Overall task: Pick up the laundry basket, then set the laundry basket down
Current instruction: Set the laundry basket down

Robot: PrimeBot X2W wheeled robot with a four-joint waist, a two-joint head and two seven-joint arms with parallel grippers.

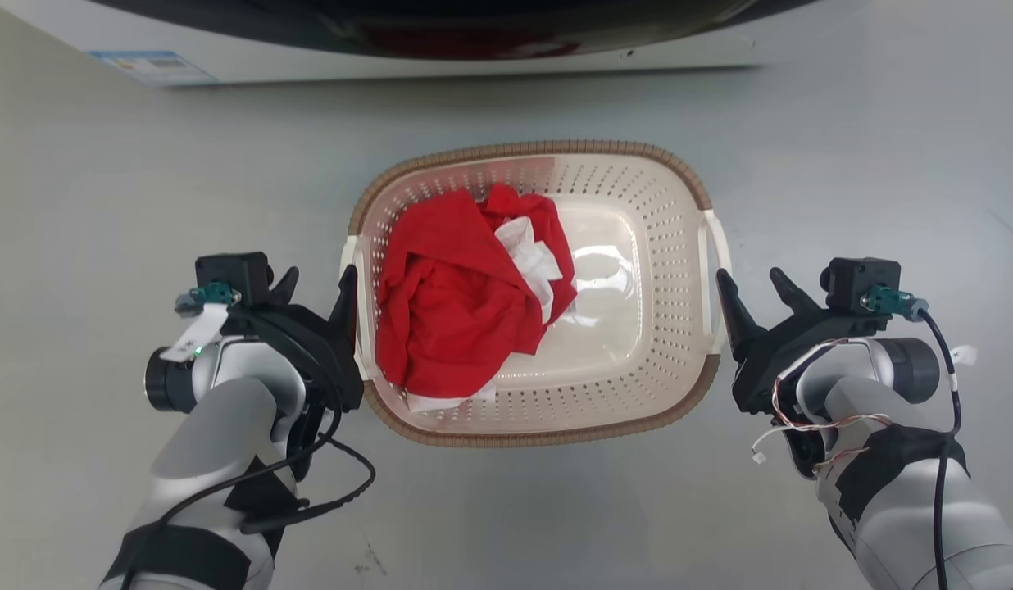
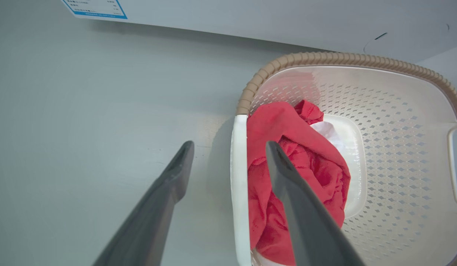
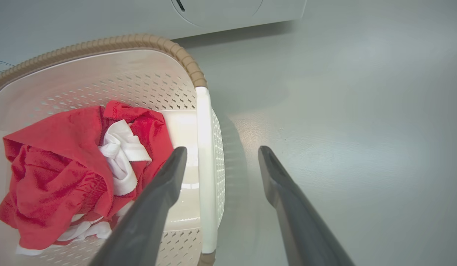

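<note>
The laundry basket (image 1: 670, 246), cream-white and perforated with a brown woven-look rim, stands on the grey floor in the middle of the head view. Red cloth (image 1: 449, 303) and some white cloth (image 1: 531, 250) lie in its left half. My left gripper (image 1: 319, 283) is open, its two fingers straddling the basket's white left handle (image 2: 237, 184), one outside the wall and one over the cloth. My right gripper (image 1: 750, 283) is open too, straddling the white right handle (image 3: 204, 147). In the wrist views, the left gripper (image 2: 229, 145) and the right gripper (image 3: 222, 149) both show a wide gap.
A white washing machine (image 1: 474, 49) with a dark door stands just beyond the basket, with a blue-edged label (image 1: 150, 65) on its front. Bare grey floor (image 1: 883, 164) lies on both sides and in front of the basket.
</note>
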